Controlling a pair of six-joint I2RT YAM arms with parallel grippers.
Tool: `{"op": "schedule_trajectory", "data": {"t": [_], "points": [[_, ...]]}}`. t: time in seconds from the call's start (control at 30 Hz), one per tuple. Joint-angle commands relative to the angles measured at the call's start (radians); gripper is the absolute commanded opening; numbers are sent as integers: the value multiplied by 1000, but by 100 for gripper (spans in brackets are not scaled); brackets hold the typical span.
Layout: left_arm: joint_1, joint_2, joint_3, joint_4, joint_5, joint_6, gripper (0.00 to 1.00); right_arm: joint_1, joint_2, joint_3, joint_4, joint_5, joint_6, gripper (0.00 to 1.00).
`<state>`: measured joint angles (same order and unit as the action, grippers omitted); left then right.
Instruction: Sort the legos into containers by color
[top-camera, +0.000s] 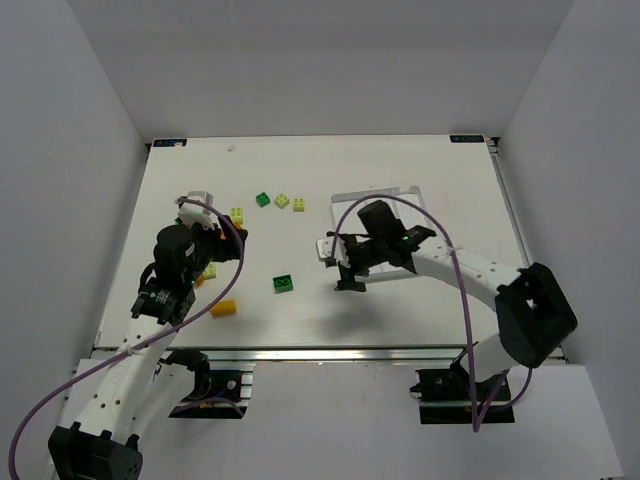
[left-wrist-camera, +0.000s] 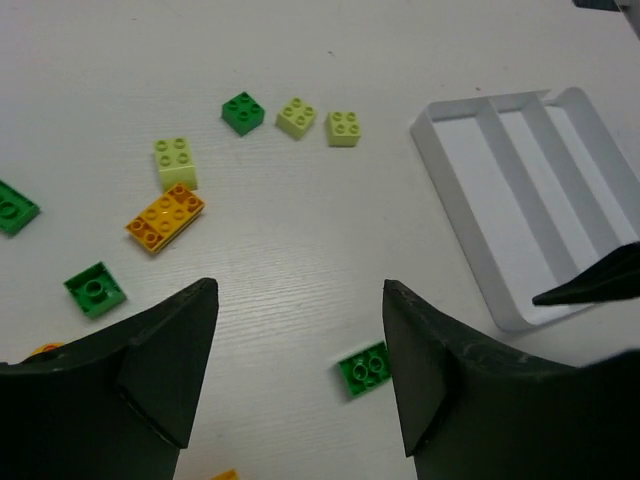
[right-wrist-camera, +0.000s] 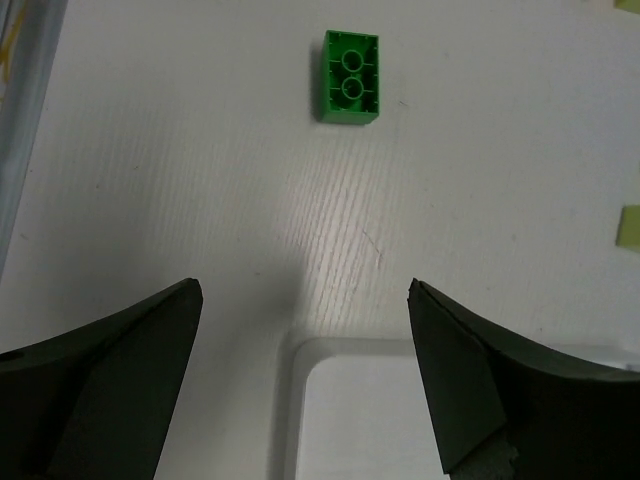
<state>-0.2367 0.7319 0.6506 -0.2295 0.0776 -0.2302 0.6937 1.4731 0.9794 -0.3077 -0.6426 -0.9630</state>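
Observation:
The white three-compartment tray (top-camera: 390, 195) lies right of centre and looks empty in the left wrist view (left-wrist-camera: 520, 190). The legos lie loose on the table: a dark green one (top-camera: 263, 199), two pale yellow-green ones (top-camera: 283, 201) (top-camera: 299, 205), another pale one (top-camera: 237, 215), a dark green brick (top-camera: 283, 284) at centre front, and an orange one (top-camera: 223, 308). My left gripper (top-camera: 222, 238) (left-wrist-camera: 298, 300) is open and empty above the left cluster. My right gripper (top-camera: 345, 268) (right-wrist-camera: 305, 290) is open and empty over the tray's near left corner (right-wrist-camera: 330, 400), with the upside-down green brick (right-wrist-camera: 351, 76) ahead of it.
In the left wrist view an orange brick (left-wrist-camera: 165, 217) lies by a pale brick (left-wrist-camera: 176, 162), with two flat green pieces (left-wrist-camera: 95, 289) (left-wrist-camera: 10, 208) to the left. White walls enclose the table on three sides. The right arm covers part of the tray.

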Motion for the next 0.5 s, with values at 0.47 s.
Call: {"op": "schedule_trajectory", "data": {"t": [0.47], "points": [[7, -41, 50, -56, -254, -1, 81, 244, 423, 315, 113, 182, 178, 89]]}}
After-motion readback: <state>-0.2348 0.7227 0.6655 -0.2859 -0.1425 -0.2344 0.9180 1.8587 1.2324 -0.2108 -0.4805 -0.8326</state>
